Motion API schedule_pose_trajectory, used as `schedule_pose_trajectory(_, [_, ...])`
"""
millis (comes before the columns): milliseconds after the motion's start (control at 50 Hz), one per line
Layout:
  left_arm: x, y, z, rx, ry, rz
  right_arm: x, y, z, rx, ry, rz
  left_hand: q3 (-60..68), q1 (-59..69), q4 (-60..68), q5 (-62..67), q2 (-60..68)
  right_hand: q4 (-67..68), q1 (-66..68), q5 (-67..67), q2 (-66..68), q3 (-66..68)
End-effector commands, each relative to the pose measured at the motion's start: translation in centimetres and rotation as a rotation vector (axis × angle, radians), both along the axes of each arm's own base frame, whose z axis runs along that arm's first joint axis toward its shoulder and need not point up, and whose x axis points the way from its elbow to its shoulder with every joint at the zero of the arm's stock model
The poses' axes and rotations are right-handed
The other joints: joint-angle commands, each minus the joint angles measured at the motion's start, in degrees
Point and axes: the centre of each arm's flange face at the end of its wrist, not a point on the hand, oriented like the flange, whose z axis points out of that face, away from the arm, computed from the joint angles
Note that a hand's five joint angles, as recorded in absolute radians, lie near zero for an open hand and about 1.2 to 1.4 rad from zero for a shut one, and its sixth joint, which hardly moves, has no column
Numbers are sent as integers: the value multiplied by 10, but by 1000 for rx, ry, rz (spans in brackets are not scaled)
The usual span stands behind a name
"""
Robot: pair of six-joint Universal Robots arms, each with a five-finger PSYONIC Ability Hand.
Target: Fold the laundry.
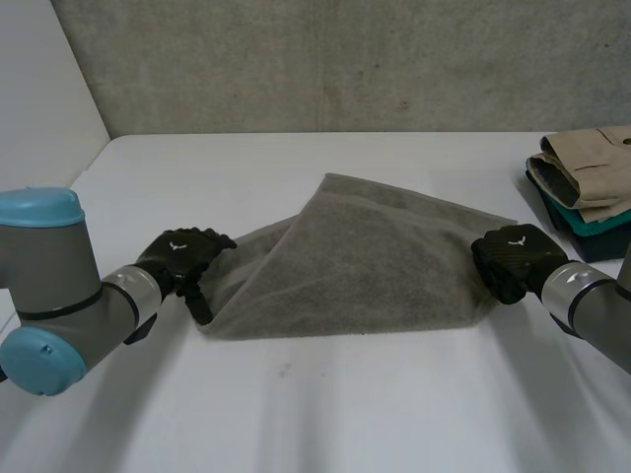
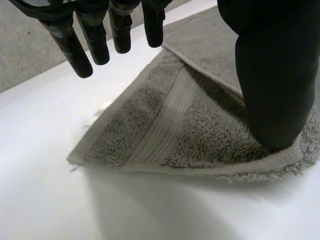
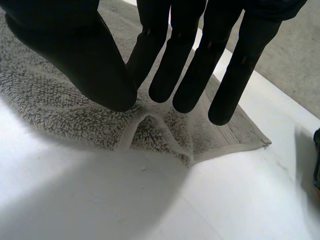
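A grey towel (image 1: 365,256) lies half folded on the white table (image 1: 296,404), one layer turned over the other. My left hand (image 1: 182,254) is at its near left corner. In the left wrist view its fingers (image 2: 85,55) hang straight above the corner of the towel (image 2: 165,130), while the thumb (image 2: 270,75) presses down on the towel's edge. My right hand (image 1: 511,258) sits at the towel's right corner. There the thumb (image 3: 75,55) and fingers (image 3: 165,65) close together over a small raised ridge of the towel's hem (image 3: 145,125), pinching it.
A stack of folded clothes (image 1: 587,182), beige on top of teal and dark pieces, stands at the back right of the table. A concrete wall runs behind the table's far edge.
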Motion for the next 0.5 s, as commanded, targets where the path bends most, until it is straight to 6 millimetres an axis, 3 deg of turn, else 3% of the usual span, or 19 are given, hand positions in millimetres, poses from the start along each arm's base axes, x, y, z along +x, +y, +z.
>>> schedule_pose_trajectory(20, [1,5,15,-27,7,1,1,1,1,-13,15,4,-21,-12,-15,-32,-18,-171,-158,-166,-172,-171])
schedule_pose_trajectory(180, [4,30,32,4,-44,-21,-6,2,12,-34,51,-24,-16,-7,-9,-26,-13,-259,-246,-254,-260,-259])
schedule_pose_trajectory(360, [12,52,38,-53,-130,-74,-16,12,-9,41,134,-17,-16,-7,-9,-26,-13,-306,-293,-301,-307,-306])
schedule_pose_trajectory(500, [10,57,37,-77,-120,-88,-18,2,-24,9,109,-39,-19,-10,-13,-30,-16,-298,-285,-293,-299,-297])
